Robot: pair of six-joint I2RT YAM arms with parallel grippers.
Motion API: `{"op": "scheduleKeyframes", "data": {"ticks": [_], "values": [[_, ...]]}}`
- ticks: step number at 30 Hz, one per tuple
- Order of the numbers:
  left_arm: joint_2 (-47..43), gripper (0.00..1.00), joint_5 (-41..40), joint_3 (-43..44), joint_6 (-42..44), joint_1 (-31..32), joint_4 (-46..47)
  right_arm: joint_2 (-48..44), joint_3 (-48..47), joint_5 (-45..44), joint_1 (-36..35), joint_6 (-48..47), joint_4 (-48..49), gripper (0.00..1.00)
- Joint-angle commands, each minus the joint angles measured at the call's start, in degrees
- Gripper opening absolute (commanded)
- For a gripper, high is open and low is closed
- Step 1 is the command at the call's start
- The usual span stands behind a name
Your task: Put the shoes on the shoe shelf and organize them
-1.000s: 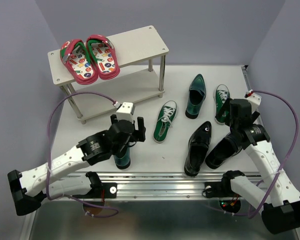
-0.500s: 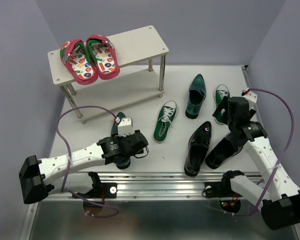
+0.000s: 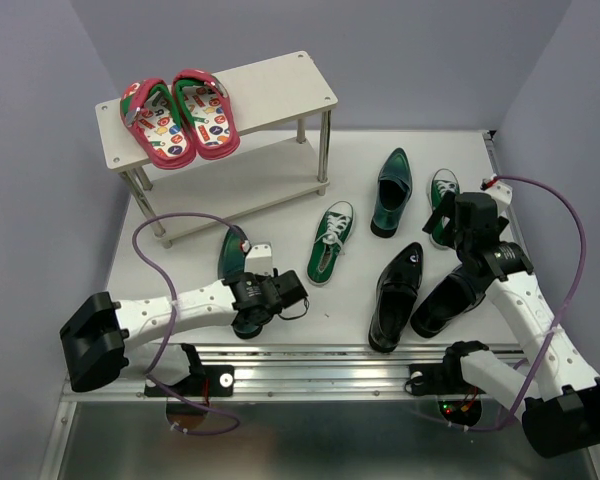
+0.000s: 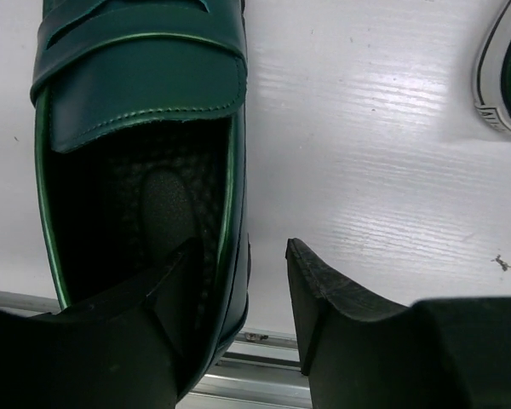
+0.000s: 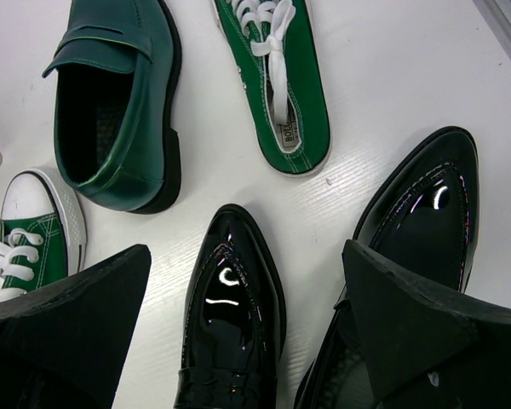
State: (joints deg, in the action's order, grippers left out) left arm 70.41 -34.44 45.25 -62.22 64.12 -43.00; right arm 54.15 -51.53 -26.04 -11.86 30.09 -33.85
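Note:
The off-white two-tier shoe shelf (image 3: pixel 280 85) stands at the back left. One teal dress shoe (image 3: pixel 230 255) lies near the front left. My left gripper (image 3: pixel 248 318) is low over its heel. In the left wrist view the gripper (image 4: pixel 238 290) is open. One finger sits inside the teal shoe (image 4: pixel 136 94) and the other outside its right wall, with a gap. The second teal shoe (image 3: pixel 390 190), green sneakers (image 3: pixel 330 240) (image 3: pixel 442 200) and black dress shoes (image 3: pixel 395 295) (image 3: pixel 445 300) lie on the table. My right gripper (image 3: pixel 460 222) is open and empty above the black shoe toes (image 5: pixel 234 324) (image 5: pixel 417 221).
Red flip-flops (image 3: pixel 180 115) lie on the left half of the shelf's top board. The table's metal front rail (image 4: pixel 238 383) is right behind the teal shoe's heel. A purple cable (image 3: pixel 165 235) loops over the left arm. Grey walls close in both sides.
My left arm has swung down and toward the front edge. Its gripper has dropped onto the heel of the near teal shoe. My right gripper shifted slightly toward the back.

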Motion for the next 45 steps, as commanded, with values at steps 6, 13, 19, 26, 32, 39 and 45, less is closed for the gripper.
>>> {"op": "scheduleKeyframes", "data": {"ticks": [6,13,19,26,32,39,45], "values": [[2.19,0.40,-1.95,-1.92,-0.54,-0.13,0.81,-1.68,-0.50,-0.41,0.17,0.94,2.29,1.00],[1.22,0.00,-2.39,-0.79,0.25,-0.92,0.29,-2.03,-0.24,-1.11,0.17,1.03,1.94,1.00],[1.13,0.00,-6.51,7.21,1.75,-0.84,-5.41,-2.03,-0.24,-1.73,0.17,0.94,1.94,1.00],[1.48,0.00,-7.75,16.08,4.91,-0.66,-9.11,-2.30,0.02,-2.96,0.17,0.50,1.68,1.00],[1.75,0.00,-9.86,20.22,6.05,-0.75,-11.40,-2.47,0.02,-3.23,0.17,0.06,1.59,1.00],[-0.01,0.00,-14.60,20.49,19.14,-3.73,-5.61,-2.21,0.38,-2.61,0.17,0.67,1.85,1.00],[-3.78,0.00,-13.21,18.47,31.61,-12.78,3.79,-1.94,0.46,-1.21,0.17,1.73,2.55,1.00]]}}
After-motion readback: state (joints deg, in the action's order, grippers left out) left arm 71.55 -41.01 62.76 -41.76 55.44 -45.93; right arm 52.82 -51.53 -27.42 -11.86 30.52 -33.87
